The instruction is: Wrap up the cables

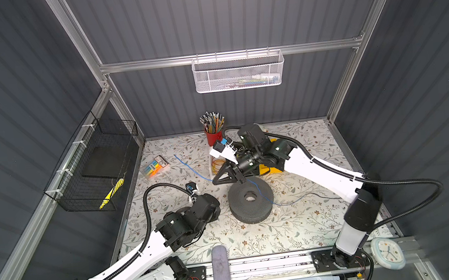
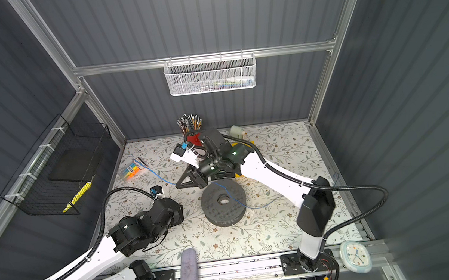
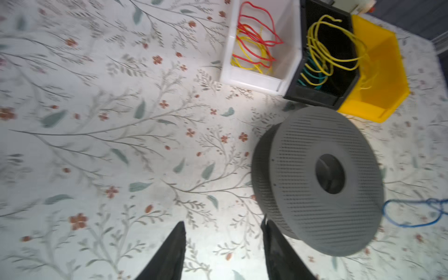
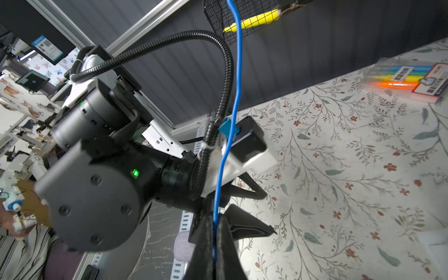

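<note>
Gripping the blue cable (image 4: 238, 72) with the right gripper (image 4: 214, 232), jaws pressed tight on it, raised above the table. Holding nothing in the left gripper (image 3: 224, 232), fingers (image 3: 174, 249) partly apart, low over the floral tablecloth (image 1: 298, 232) and just beside the dark grey perforated spool (image 1: 251, 200). Trailing that cable, in both top views, from near the marker pack (image 1: 155, 166) through the closed jaws, across the spool's top face, then onto the cloth at the right.
</note>
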Tool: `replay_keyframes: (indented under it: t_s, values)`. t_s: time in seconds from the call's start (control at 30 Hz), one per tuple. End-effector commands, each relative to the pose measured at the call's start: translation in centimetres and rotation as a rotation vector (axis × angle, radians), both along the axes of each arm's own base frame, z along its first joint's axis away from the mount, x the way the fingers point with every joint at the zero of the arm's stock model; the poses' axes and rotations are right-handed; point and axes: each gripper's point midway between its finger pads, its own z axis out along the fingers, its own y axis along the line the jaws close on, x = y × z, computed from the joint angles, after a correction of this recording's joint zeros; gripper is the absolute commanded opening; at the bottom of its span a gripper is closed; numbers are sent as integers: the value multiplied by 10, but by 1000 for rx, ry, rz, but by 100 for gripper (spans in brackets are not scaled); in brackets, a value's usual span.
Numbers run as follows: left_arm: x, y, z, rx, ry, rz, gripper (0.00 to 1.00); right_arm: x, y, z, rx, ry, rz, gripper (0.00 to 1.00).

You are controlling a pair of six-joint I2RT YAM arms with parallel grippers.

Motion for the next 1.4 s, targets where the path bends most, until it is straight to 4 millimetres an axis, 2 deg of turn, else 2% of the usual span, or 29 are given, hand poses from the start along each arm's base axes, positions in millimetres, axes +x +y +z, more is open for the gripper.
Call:
replay_keyframes:
  t_s: [0.0,0.07,0.17,0.33,0.6,0.73,0.83,1.3,1.37]
  values:
    - [5,-37,-4,-261,32,-121,54,15,-10,23,147,-38,-90,0]
    - [7,-50,-9,-382,57,-173,54,15,-21,10,141,-6,-110,0]
    - [6,-67,-12,-411,80,-266,55,9,-28,-6,119,42,-102,0]
    - [13,-85,-16,-463,52,-329,59,6,-37,-3,228,141,-107,0]
    - [21,-85,-54,-444,97,-287,59,2,-41,8,339,229,-68,0]
    - [24,-84,-62,-446,101,-277,58,1,-41,11,355,273,-27,0]
    - [26,-86,-66,-480,95,-281,58,2,-39,6,349,308,-9,0]
    - [35,-103,-85,-586,114,-298,38,1,-34,-6,303,378,32,0]
    - [35,-103,-88,-597,119,-293,33,2,-34,-8,300,379,29,0]
